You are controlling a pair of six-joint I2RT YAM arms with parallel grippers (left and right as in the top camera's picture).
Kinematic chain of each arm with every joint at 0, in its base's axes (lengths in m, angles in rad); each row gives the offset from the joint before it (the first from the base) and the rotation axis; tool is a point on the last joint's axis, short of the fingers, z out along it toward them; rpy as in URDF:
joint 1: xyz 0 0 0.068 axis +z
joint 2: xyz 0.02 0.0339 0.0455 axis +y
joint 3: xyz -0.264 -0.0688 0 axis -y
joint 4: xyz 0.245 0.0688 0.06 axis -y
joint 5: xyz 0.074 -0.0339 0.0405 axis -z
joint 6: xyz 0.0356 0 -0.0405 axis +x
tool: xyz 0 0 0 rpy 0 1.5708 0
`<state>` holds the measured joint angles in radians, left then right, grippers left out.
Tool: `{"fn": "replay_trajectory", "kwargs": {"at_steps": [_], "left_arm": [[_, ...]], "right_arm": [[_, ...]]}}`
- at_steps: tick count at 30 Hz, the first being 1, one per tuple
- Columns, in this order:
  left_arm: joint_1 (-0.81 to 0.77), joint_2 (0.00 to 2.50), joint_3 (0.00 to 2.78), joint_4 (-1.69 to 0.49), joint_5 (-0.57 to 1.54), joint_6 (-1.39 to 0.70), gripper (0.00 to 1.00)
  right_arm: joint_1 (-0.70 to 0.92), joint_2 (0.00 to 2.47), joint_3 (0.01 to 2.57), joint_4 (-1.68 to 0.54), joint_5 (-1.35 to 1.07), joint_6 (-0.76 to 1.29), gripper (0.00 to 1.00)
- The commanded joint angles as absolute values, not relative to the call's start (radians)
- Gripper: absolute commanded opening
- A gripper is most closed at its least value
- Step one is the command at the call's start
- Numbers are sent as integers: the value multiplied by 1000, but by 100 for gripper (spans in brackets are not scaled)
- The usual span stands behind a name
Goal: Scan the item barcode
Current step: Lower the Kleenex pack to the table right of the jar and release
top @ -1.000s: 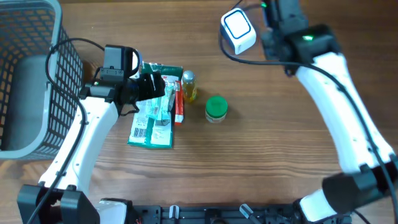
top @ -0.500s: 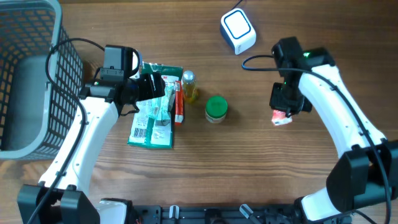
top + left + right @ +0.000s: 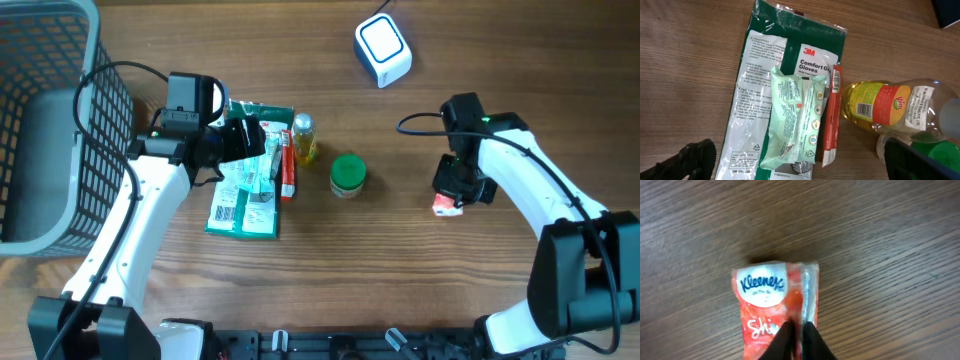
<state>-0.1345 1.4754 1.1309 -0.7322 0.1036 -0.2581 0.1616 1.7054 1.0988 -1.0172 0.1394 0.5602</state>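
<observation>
A red-orange Kleenex tissue pack (image 3: 769, 305) lies on the wood right of centre, and also shows in the overhead view (image 3: 444, 206). My right gripper (image 3: 799, 330) (image 3: 457, 188) is over it, its two fingers pinched on the pack's seam with only a sliver of gap. The white barcode scanner (image 3: 383, 50) with a blue face stands at the back of the table, well away from the pack. My left gripper (image 3: 805, 167) (image 3: 240, 140) hangs wide open above a pile of goods, holding nothing.
The pile holds a green 3M gloves bag (image 3: 760, 75), a mint wipes pack (image 3: 795, 115), a red sachet (image 3: 832, 115) and an oil bottle (image 3: 880, 105). A green-lidded jar (image 3: 348, 174) stands beside it. A grey wire basket (image 3: 50, 130) fills the left edge.
My right arm has come away from the scanner towards the front and brought the tissue pack down onto the table. The left arm has not moved.
</observation>
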Motion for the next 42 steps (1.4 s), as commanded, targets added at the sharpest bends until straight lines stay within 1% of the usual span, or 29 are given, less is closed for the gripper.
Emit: {"fn": "replay_trajectory", "kwargs": {"at_steps": [1,2,3,4,5,6,10,12,13,15,16,17,18,19,24,27,30,32,37,39,42], "left_arm": [[-131,1473,1141,-730,115,-270,100],[-131,1473,1141,-730,115,-270,100],[-131,1473,1141,-730,115,-270,100],[-131,1473,1141,-730,115,-270,100],[-131,1473,1141,-730,115,-270,100],[-131,1473,1141,-730,115,-270,100],[-131,1473,1141,-730,115,-270,100],[-131,1473,1141,-730,115,-270,100],[-131,1473,1141,-730,115,-270,100],[-131,1473,1141,-730,115,-270,100],[-131,1473,1141,-730,115,-270,100],[-131,1473,1141,-730,115,-270,100],[-131,1473,1141,-730,115,-270,100],[-131,1473,1141,-730,115,-270,100],[-131,1473,1141,-730,115,-270,100],[-131,1473,1141,-730,115,-270,100],[-131,1473,1141,-730,115,-270,100],[-131,1473,1141,-730,115,-270,100],[-131,1473,1141,-730,115,-270,100],[-131,1473,1141,-730,115,-270,100],[-131,1473,1141,-730,115,-270,100]], "right_arm": [[159,1713,1086,-1014,156,574,20],[159,1713,1086,-1015,156,574,20],[159,1713,1086,-1014,156,563,25],[159,1713,1086,-1013,156,547,51],[159,1713,1086,-1009,156,548,73],[159,1713,1086,-1002,156,547,76],[160,1713,1086,-934,155,546,75],[159,1713,1086,-907,155,540,73],[159,1713,1086,-870,126,493,70],[159,1713,1086,-842,57,443,59],[160,1713,1086,-803,-12,416,28],[160,1713,1086,-789,-29,416,20],[160,1713,1086,-780,-38,417,9],[160,1713,1086,-773,-48,417,5],[160,1713,1065,-754,-180,391,4],[160,1713,1003,-702,-171,392,4],[159,1713,937,-646,-134,394,4],[159,1713,919,-645,-71,410,4],[159,1713,914,-756,162,533,4],[154,1713,914,-799,189,534,4],[142,1712,920,-805,179,533,4]]}}
